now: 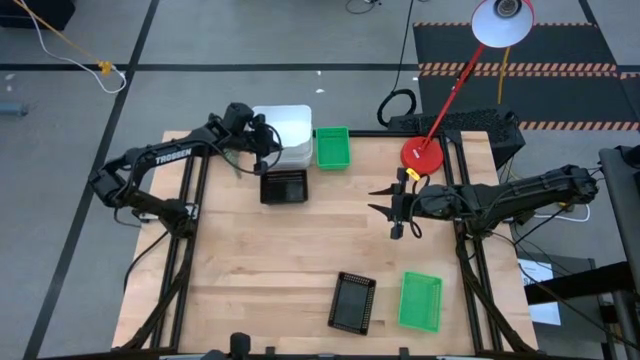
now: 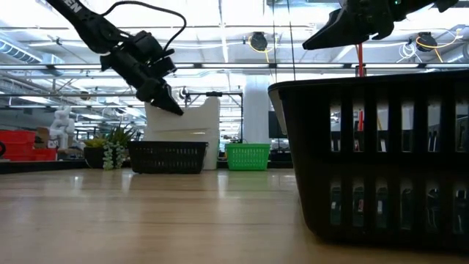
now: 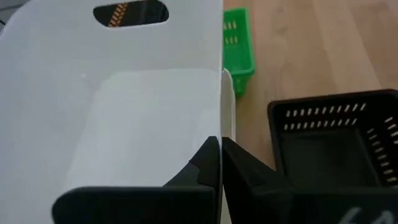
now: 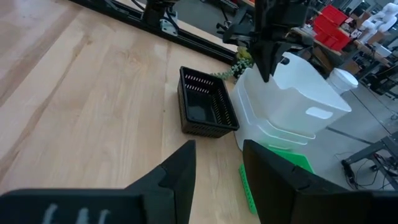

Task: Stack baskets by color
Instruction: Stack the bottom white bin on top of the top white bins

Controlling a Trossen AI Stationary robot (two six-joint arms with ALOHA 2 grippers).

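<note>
Three white baskets stand nested at the table's far edge; the top one is tilted. My left gripper is shut on it. A green mesh basket sits to their right and a black mesh basket just in front. Another black basket and another green one lie near the front edge. My right gripper hangs open above the table's right half, holding nothing. My left gripper pinches a thin side wall of the top white basket at its rim, one finger inside the basket and one outside. The fingers slant down from the table's left. The basket is tilted, its lower part resting in the white baskets below.
A red lamp base stands at the far right with its arm reaching to the white shade. A small plant sprig sits left of the white stack. Bare wood lies across the table's middle and front left.
</note>
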